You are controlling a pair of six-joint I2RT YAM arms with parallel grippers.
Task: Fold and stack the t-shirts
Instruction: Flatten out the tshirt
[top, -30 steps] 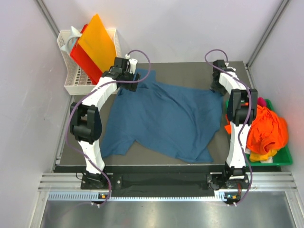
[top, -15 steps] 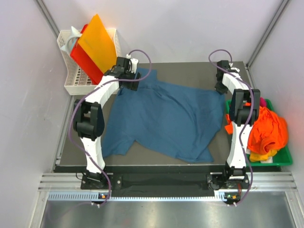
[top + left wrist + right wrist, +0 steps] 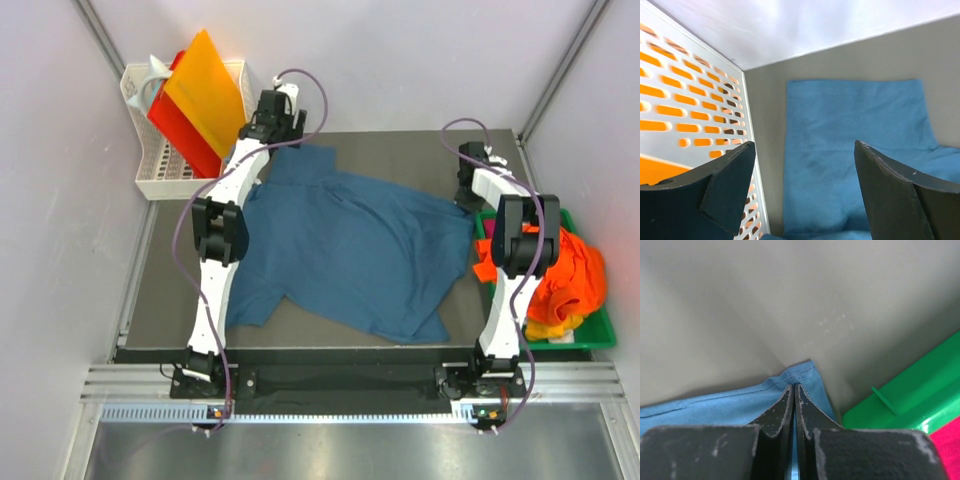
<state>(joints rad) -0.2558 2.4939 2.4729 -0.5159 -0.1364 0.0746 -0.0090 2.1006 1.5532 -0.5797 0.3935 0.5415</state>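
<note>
Centrally, a dark teal-blue short-sleeved cloth t-shirt [image 3: 350, 250] lies spread over the flat grey table mat [image 3: 400, 150], with creases across its middle and its near right corner skewed. Right gripper [image 3: 794, 390]: jaws closed tight, pinching the hemmed far right corner of the garment. Left gripper [image 3: 804, 150]: jaws wide apart, holding nothing, poised above the flat far left corner of the cloth.

Handling, as judged: the fabric is light, limp and unbreakable. It drapes and sags when lifted, drags over the mat rather than sliding cleanly, and keeps no shape. The best holds are hemmed corners and seams, taken in pairs so that an edge rises taut.

Surroundings: a white perforated plastic basket [image 3: 150, 180] holding tall orange and red flat boards [image 3: 205, 85] stands at the far left, just beside the left gripper, and limits its sideways room. A green plastic tray [image 3: 590, 338], off the mat's right edge, carries a heap of bright orange t-shirts [image 3: 565, 275] with yellow and magenta cloth showing beneath. The tray's wall lies near the right gripper.
</note>
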